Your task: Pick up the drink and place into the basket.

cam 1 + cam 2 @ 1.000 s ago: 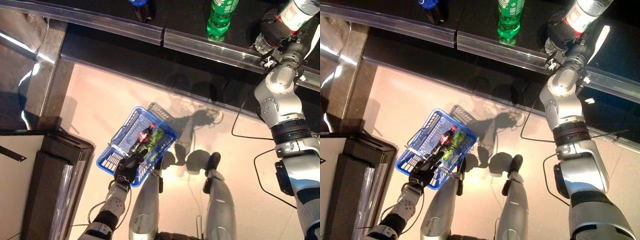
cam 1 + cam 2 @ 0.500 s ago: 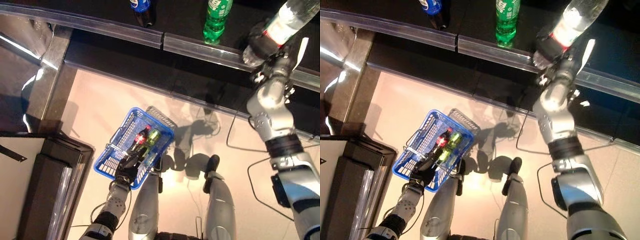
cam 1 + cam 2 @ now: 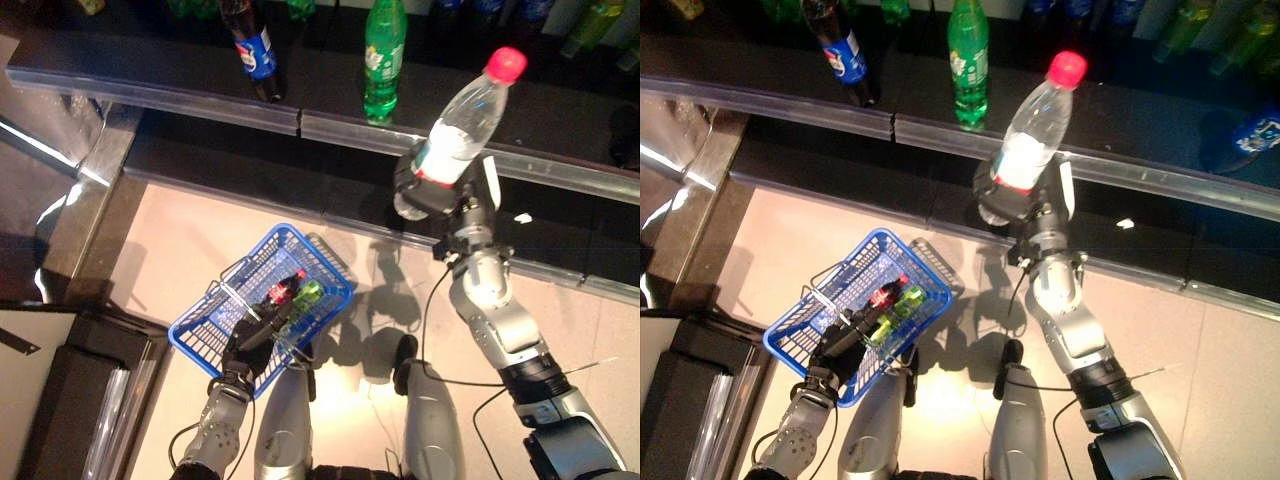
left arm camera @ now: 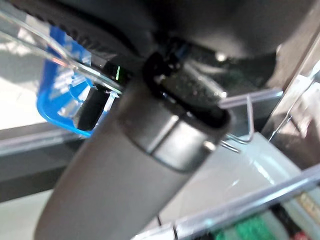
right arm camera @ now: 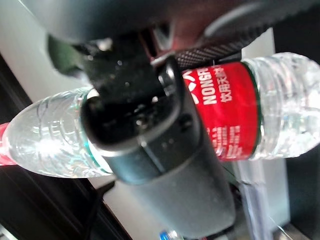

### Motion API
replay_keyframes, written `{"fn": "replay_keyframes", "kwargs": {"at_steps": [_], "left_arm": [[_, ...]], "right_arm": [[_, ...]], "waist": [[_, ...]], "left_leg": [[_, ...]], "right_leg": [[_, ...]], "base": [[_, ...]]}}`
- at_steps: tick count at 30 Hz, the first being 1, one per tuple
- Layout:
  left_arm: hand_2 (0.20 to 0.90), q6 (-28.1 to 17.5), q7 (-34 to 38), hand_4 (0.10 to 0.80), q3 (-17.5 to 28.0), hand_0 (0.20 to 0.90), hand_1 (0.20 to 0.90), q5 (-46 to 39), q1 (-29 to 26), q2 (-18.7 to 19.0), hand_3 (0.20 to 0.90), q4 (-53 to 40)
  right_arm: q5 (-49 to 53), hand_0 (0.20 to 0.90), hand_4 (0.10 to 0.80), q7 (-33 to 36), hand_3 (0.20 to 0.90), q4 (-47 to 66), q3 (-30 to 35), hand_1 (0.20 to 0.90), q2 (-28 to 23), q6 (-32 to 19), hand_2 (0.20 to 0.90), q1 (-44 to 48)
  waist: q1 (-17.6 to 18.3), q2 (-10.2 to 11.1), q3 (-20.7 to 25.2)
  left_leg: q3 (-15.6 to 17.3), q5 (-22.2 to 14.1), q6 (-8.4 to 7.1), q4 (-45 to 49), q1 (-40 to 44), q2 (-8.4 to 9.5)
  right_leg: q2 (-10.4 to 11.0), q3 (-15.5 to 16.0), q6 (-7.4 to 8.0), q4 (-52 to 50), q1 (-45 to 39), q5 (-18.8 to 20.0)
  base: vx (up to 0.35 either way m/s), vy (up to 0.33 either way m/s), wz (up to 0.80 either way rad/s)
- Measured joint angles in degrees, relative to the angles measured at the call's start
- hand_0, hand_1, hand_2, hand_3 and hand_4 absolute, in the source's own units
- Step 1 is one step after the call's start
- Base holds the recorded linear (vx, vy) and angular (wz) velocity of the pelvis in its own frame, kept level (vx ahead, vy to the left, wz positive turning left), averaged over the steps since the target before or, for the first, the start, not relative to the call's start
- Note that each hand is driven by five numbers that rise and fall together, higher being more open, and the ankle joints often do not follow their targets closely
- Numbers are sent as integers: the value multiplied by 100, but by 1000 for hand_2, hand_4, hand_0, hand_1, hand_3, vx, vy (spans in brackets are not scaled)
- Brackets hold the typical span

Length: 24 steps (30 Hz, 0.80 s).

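Transfer step: right hand (image 3: 1015,200), fingers curled around a clear red-capped plastic water bottle (image 3: 1032,130), is needing to lower it into the blue wire-handled plastic basket (image 3: 225,310), whose handle the left hand (image 3: 250,345) is gripping.

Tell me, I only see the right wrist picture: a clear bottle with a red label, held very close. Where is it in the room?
Observer: The right hand holds the water bottle in the air, in front of a dark shelf.
Operator: Is there a basket?
Observer: Yes, a blue basket hangs low over the floor, held by the left hand.
Operator: Is it empty?
Observer: No, a dark bottle with a red cap and a green bottle lie inside.
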<state>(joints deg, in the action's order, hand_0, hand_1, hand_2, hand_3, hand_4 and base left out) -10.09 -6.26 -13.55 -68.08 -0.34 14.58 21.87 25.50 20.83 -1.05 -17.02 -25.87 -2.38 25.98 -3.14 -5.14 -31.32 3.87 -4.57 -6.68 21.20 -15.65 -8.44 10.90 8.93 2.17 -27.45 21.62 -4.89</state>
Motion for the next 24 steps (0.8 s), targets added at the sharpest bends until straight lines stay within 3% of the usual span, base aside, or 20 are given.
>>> {"fn": "replay_keyframes", "kwargs": {"at_steps": [4,16,24], "left_arm": [[300,86,1,100,-281,300,300,282,28,65,200,-284],[300,495,-297,100,-637,300,300,259,113,699,200,-1353],[300,714,-788,100,-752,300,300,-310,16,1001,200,-1630]], "right_arm": [[213,300,100,-71,200,-1,-459,300,120,34,300,-269],[201,300,100,-43,200,-150,-1214,300,371,183,300,-469],[143,300,100,188,200,-1459,-1697,300,812,261,300,-404]], "waist": [[-75,-1,0],[-447,-3,3],[-779,-16,6]], "left_leg": [[-2,93,-118,-217,225,-15],[-326,191,-155,-634,558,51],[-639,201,-153,-639,499,181]], "right_leg": [[-54,35,-19,127,-188,-3],[24,381,77,169,-621,-192],[216,681,128,101,-745,-356]], "base": [[0,0,0],[14,-17,17],[4,-18,22]]}}
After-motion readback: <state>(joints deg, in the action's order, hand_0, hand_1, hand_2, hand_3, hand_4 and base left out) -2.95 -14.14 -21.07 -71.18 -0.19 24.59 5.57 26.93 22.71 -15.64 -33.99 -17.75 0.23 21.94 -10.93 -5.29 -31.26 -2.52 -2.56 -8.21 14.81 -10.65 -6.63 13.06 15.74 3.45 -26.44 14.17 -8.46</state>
